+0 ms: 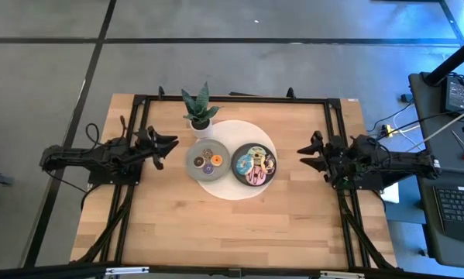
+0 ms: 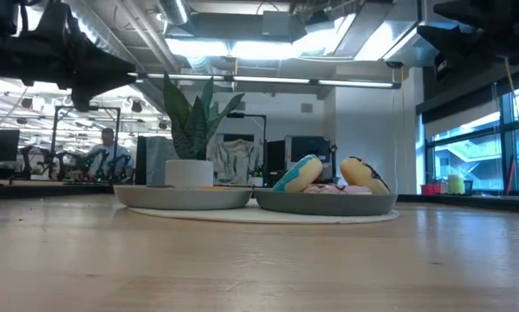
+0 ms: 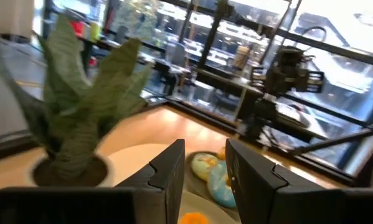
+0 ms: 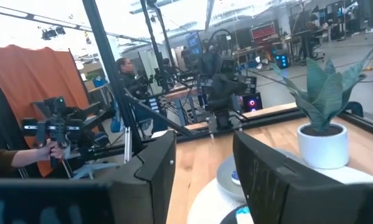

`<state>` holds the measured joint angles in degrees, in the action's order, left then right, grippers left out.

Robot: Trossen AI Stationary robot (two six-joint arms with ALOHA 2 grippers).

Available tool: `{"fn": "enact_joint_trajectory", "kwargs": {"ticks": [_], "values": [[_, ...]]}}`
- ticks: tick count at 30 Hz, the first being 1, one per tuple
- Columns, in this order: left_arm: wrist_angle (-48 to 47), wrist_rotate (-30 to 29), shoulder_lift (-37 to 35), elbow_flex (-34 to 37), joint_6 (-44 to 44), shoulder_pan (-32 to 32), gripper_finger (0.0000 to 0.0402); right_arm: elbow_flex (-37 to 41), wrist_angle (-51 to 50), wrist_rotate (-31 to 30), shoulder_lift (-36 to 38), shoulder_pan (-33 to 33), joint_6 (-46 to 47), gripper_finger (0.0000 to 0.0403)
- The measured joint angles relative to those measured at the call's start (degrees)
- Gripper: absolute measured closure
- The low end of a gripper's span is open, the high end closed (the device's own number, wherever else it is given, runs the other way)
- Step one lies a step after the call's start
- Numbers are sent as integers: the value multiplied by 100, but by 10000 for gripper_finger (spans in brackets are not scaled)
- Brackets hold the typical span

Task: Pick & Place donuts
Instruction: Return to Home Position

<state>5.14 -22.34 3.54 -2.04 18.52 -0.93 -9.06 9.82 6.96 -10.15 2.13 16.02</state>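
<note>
The left arm (image 1: 92,160) is folded low at the left side, with the left gripper (image 1: 168,152) pointed rightward and its fingers parted. The right arm (image 1: 394,164) is mirrored at the right, with the right gripper (image 1: 306,156) likewise spread.

Two matte black jointed arms (image 1: 100,159) end in blocky, flat-faced black jaws, dark cables (image 1: 92,133) looping alongside.

High camera: well overhead, facing straight down, whole table (image 1: 216,232) in frame. Low camera: at tabletop height, looking level across the wood to the potted plant (image 2: 192,121) and office beyond. Wrist cameras: each looks past its own fingers (image 3: 167,180), across the table at the opposite arm (image 3: 286,74); all four views share the potted plant.
</note>
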Motion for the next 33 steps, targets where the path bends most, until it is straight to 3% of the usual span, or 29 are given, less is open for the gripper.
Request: {"fn": "enact_joint_trajectory", "kwargs": {"ticks": [5,11,21,27,33], "values": [[-132,-235,-127,0,-71,-28,286,0,14,2,111,0,-21,241],[33,281,-158,71,78,-185,289,0,11,0,242,-1,-158,241],[66,421,-158,155,-34,-353,286,0,-159,-85,301,-2,-185,241],[68,424,-158,155,-216,-470,289,0,-859,-121,994,-2,-57,241],[106,395,-156,155,-281,-492,287,-3,-1065,-289,934,-2,-214,241]]}}
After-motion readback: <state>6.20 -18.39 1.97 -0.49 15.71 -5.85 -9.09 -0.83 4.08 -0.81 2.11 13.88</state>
